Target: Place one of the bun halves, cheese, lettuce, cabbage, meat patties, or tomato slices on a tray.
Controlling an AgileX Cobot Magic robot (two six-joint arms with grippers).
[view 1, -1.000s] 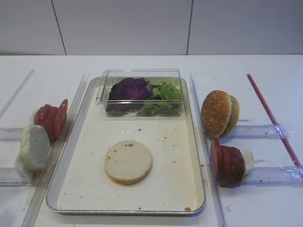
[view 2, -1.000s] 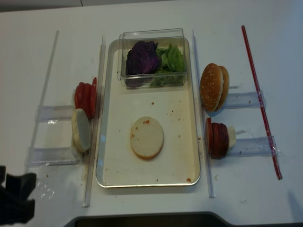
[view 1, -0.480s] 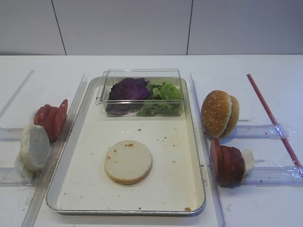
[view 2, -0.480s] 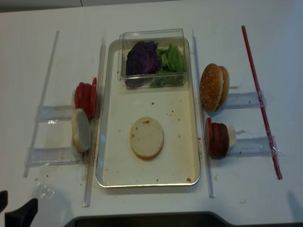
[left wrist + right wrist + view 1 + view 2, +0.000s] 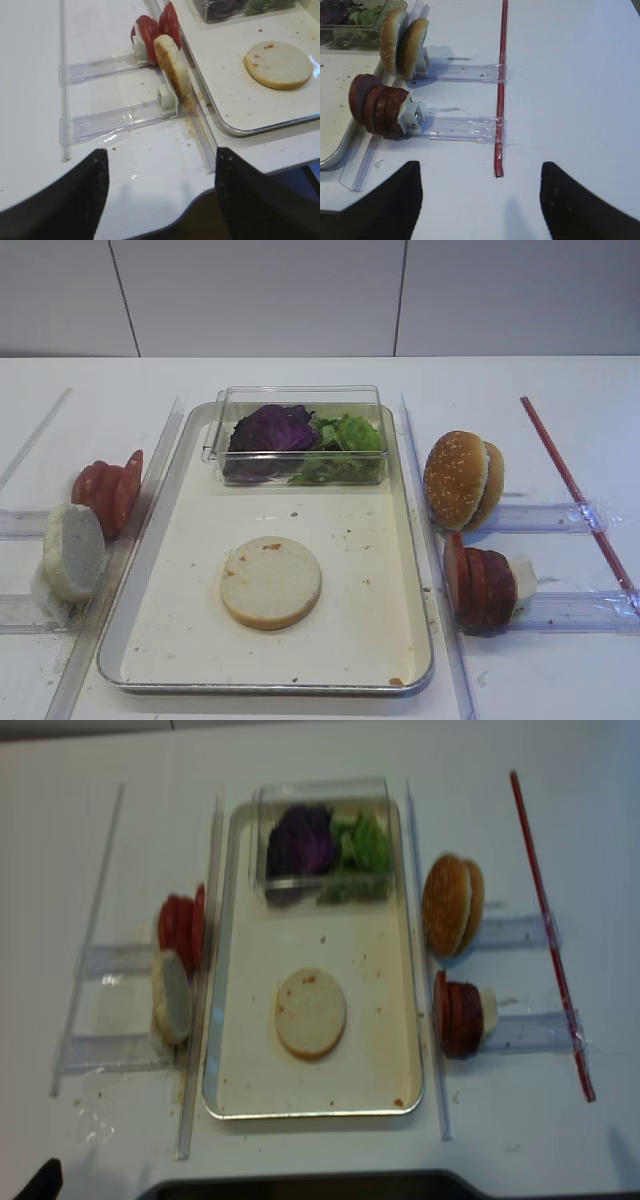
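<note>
A bun half is lying flat on the tray, floury face up, near the front and well apart from the clear box at the back where the cabbage and lettuce are being kept. Being round, it has no long axis; its flat faces are pointing up and down. A second bun half is being held on edge in a clear rack left of the tray, its faces turned left and right, with the tomato slices standing just behind it. The patties are being held upright in a rack to the right, touching one another, near the seeded bun. The bread is judged light, soft and crumbly — best taken across its faces or by opposite rims, gently, lest it be dented. The patties look firmer and heavier; the tomato slices thin and perhaps slippery. The left gripper is being held above the table's front edge with its jaws wide and nothing between them — the right gripper likewise, wide and empty, hanging near the red strip.
</note>
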